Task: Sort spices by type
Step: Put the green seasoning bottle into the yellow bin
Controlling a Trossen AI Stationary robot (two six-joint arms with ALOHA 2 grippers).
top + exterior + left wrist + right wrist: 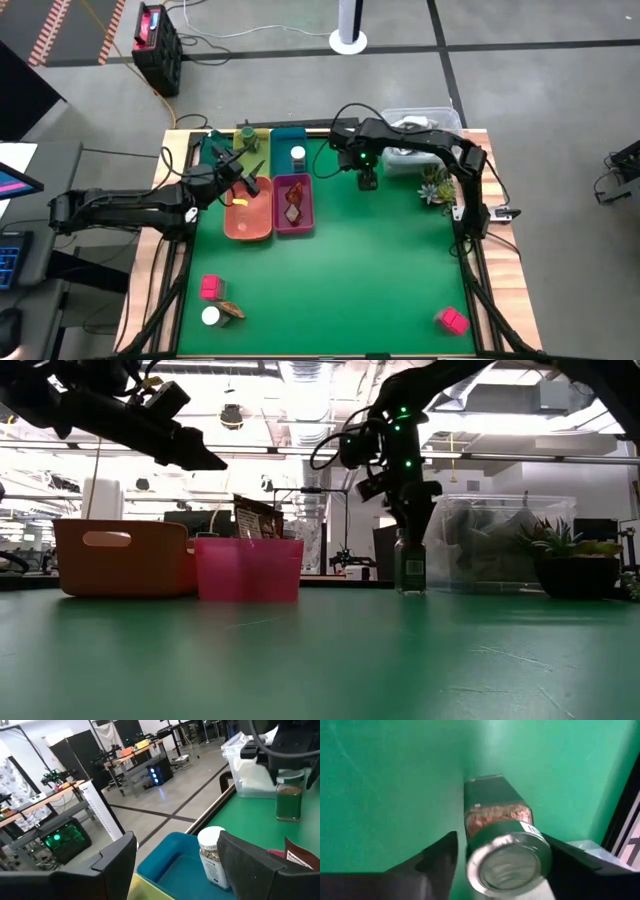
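Right wrist view shows the right end effector (497, 857) with its dark fingers spread wide on either side of a dark green jar (495, 820), square-bodied glass with a round shiny cap; whether the pads touch it I cannot tell. In the high view this jar stands upright at upper centre on the green tabletop (350, 270), just right of the trays. The left end effector (243, 178) hangs open and empty over the orange tray (246, 222) (upper left). A white-capped jar (298, 155) sits in the blue tray (287, 135), a reddish-brown piece (292, 202) in the pink tray (293, 225). At lower left lie a pink-red block (211, 288), another white-capped jar (211, 317) and a leaf-like piece (231, 311); a second block (452, 320) lies lower right. A clear tub (415, 120) and spiky plant (435, 185) stand upper right.
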